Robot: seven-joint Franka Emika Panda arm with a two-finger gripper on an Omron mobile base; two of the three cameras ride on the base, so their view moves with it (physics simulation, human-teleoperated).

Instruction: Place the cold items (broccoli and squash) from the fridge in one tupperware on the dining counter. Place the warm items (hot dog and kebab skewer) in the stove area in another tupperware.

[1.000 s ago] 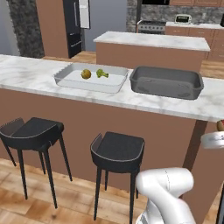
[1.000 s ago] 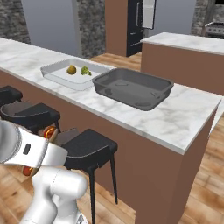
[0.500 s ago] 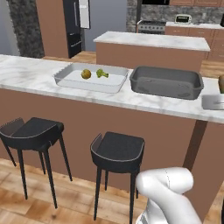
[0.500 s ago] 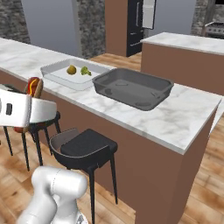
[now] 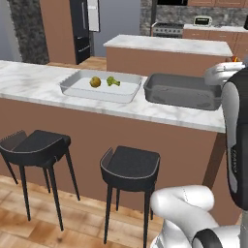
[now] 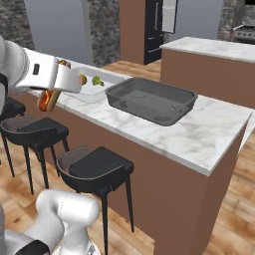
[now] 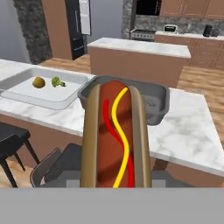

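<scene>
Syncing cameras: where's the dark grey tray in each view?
Left base view: dark grey tray, right of centre on the dining counter.
Right base view: centre.
Hand view: centre, behind the hot dog.
Shared landmark: clear tupperware beside it.

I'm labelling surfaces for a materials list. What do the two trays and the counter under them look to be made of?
Clear tray: pale see-through plastic, glossy, probably. Dark tray: opaque dark grey plastic, slightly shiny, by its look. Counter: white marble-like stone with grey veins, polished, on a plain brown base.
</scene>
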